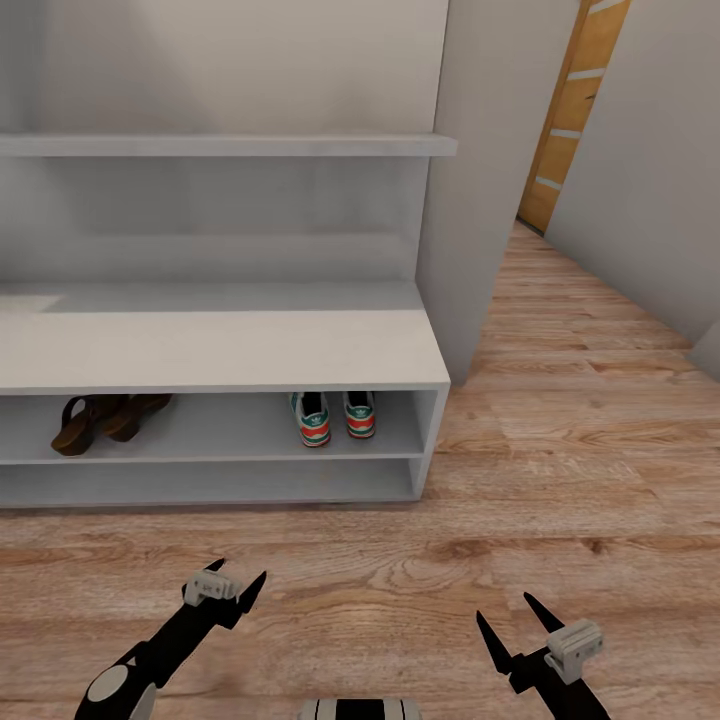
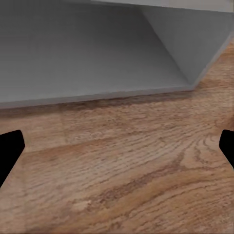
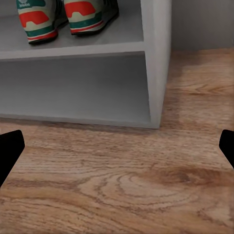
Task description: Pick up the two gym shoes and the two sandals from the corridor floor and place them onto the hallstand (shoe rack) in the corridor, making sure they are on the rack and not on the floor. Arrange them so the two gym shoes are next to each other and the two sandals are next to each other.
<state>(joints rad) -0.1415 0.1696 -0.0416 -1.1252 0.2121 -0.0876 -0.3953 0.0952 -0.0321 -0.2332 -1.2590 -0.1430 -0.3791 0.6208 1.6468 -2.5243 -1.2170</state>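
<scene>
The two gym shoes (image 1: pixel 334 416) stand side by side, heels outward, on the upper tier of the hallstand (image 1: pixel 220 350) near its right end; the right wrist view shows their heels (image 3: pixel 63 19). At the left of that same tier lie the two sandals (image 1: pixel 105 420), dark brown and close together. My left gripper (image 1: pixel 240 586) hangs open over the corridor floor (image 1: pixel 400 560) in front of the rack, nothing between its fingers. My right gripper (image 1: pixel 515 625) is also open and empty, low at the right. The left wrist view shows the rack's lowest tier (image 2: pixel 87 53).
A grey wall panel (image 1: pixel 480 180) rises just right of the hallstand. Beyond it the plank floor runs back toward a wooden door (image 1: pixel 575 110). A high shelf (image 1: pixel 220 145) spans the rack's back panel. Open floor lies to the right.
</scene>
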